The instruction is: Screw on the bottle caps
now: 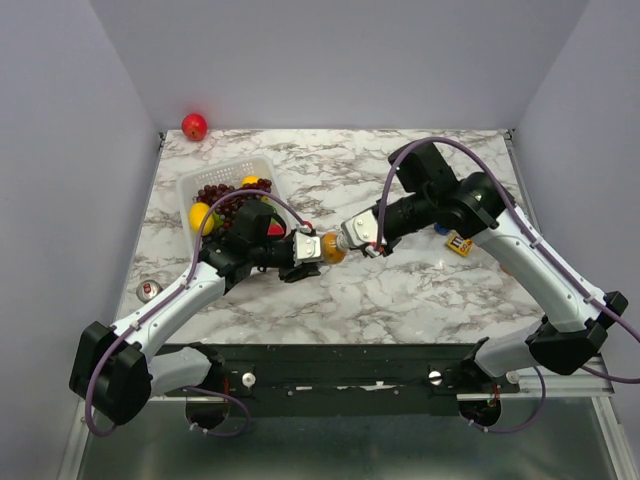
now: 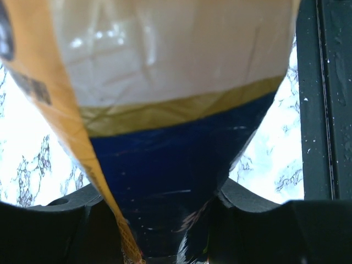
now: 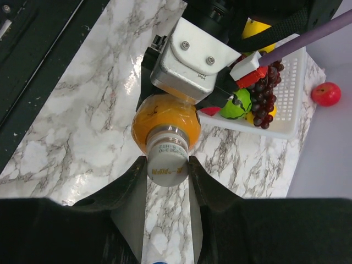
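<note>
Basket (image 1: 232, 163) of grapes (image 1: 215, 190) and fruit (image 1: 200, 216) on my marble bench (image 1: 400, 290), grey walls (image 1: 300, 60) round it. Left jaws clamp orange bottle (image 3: 160, 118); right jaws pinch its white cap (image 3: 168, 168).

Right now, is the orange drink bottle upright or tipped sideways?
Roughly upright, leaning a little: the left pincer holds the round orange plastic bottle top end up, its whitish cap inside the right pincer.

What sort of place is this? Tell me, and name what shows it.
Likely a robot test cell, not a kitchen: a marble-patterned table boxed by plain grey walls, two arms bolted to its near edge, a white basket of fruit.
</note>
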`<action>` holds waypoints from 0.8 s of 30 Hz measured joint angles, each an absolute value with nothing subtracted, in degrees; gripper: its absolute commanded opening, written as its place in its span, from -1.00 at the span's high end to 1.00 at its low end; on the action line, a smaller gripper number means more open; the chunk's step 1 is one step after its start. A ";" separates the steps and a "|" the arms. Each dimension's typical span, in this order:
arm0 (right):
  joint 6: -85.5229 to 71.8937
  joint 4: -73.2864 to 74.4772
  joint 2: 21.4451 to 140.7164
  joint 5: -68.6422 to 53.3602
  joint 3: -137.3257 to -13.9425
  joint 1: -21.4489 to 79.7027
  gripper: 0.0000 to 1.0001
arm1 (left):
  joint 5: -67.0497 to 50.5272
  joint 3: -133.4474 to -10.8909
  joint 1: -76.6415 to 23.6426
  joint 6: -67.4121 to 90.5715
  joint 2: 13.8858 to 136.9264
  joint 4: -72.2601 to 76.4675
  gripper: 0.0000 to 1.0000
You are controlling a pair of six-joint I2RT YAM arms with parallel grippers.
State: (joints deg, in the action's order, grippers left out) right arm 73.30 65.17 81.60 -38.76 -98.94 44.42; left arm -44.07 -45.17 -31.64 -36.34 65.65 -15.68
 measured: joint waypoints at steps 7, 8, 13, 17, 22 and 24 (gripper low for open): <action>72.60 62.89 81.41 -38.41 -97.89 44.66 0.33 | -43.72 -45.17 -31.51 -35.38 65.65 -15.22 1.00; 72.62 63.00 81.41 -38.41 -97.93 44.66 0.33 | -43.72 -45.17 -31.51 -35.38 65.65 -15.22 1.00; 72.93 65.45 83.26 -38.41 -100.53 44.69 0.36 | -42.74 -45.17 -31.53 -35.70 65.63 -14.28 1.00; 70.85 66.15 85.14 -37.82 -102.48 44.62 0.36 | -39.88 -43.35 -31.51 -34.17 64.95 -10.13 1.00; 63.61 65.60 88.92 -35.57 -106.32 44.51 0.44 | -33.91 -38.70 -31.53 -28.32 63.24 -1.06 1.00; 59.29 65.08 90.67 -34.26 -108.29 44.51 0.47 | -31.44 -37.45 -31.62 -26.02 62.89 1.72 1.00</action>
